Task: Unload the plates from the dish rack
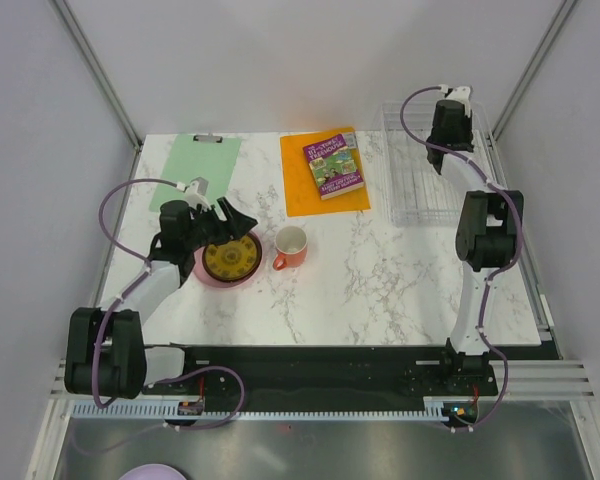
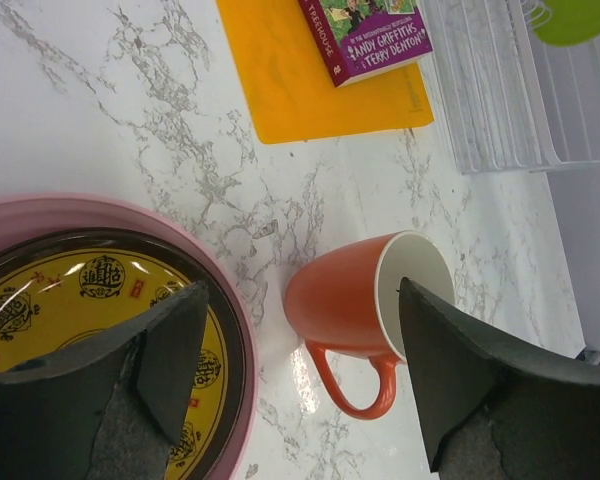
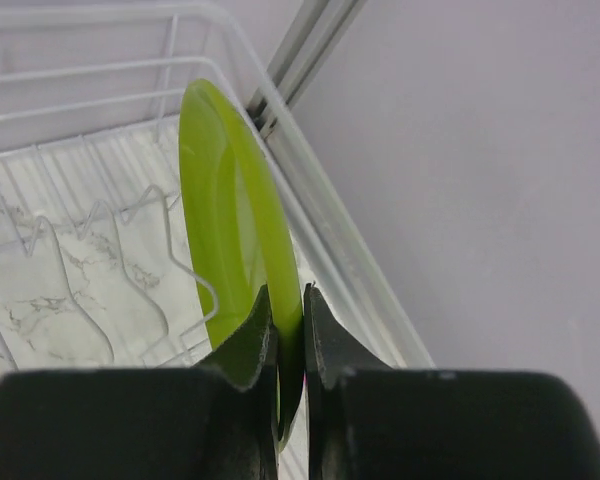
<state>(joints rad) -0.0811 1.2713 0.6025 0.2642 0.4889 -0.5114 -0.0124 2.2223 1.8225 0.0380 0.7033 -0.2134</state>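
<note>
Pinching the upright lime green plate (image 3: pixel 225 200) in the dish rack (image 3: pixel 100 70), the right claw (image 3: pixel 288 310) is likely preparing a straight upward lift; the left claw (image 2: pixel 300 290) is gaping wide, empty.

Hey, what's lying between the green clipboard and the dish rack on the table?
In the top view, an orange mat with a paperback book on it lies between the clipboard and the dish rack.

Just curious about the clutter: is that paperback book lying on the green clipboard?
No, the book lies on the orange mat, well apart from the green clipboard.
</note>
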